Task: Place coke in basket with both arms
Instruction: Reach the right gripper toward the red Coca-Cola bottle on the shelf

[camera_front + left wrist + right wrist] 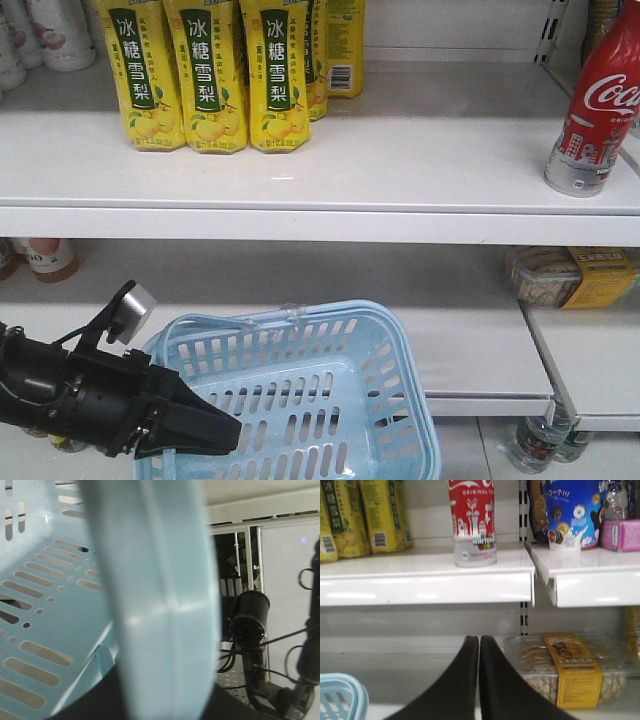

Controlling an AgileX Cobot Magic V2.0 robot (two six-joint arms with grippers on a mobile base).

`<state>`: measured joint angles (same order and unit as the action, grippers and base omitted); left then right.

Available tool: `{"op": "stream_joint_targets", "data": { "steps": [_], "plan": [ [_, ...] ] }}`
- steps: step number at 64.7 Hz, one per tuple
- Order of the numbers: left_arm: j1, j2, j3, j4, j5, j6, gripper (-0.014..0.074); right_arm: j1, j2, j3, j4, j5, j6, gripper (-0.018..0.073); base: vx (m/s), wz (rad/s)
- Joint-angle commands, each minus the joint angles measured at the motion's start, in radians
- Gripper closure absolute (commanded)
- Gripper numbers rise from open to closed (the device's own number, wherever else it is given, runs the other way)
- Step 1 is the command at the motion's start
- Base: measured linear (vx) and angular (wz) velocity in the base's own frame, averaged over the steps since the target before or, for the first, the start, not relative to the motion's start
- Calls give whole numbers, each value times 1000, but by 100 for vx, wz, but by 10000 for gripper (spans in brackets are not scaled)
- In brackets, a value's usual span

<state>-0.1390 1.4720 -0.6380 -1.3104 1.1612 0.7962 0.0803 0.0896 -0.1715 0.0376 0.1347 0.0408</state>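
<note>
clasping the basket (402,372) rim — left pincer (222,434) low.

The white upper shelf (400,170) is lit brightly and evenly from above with soft glare seen along its front edge, the lower shelf (470,340) is left in dimmer shade, and the basket (160,605) is rendered as a blurred, out-of-focus band in the left wrist view.
</note>
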Motion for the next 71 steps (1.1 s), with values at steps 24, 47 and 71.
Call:
{"op": "stream_joint_targets", "data": {
  "steps": [24,47,71],
  "plan": [
    [-3,-35,-19,-75,49,9,603,-5,273,-185,-7,-187,-8,568,0,0],
    [-3,-35,-19,-76,49,9,603,-5,273,-185,-7,-167,-8,562,0,0],
    [-3,-35,-19,-76,49,9,603,-5,273,-185,-19,-162,-8,270,0,0]
  ]
}}
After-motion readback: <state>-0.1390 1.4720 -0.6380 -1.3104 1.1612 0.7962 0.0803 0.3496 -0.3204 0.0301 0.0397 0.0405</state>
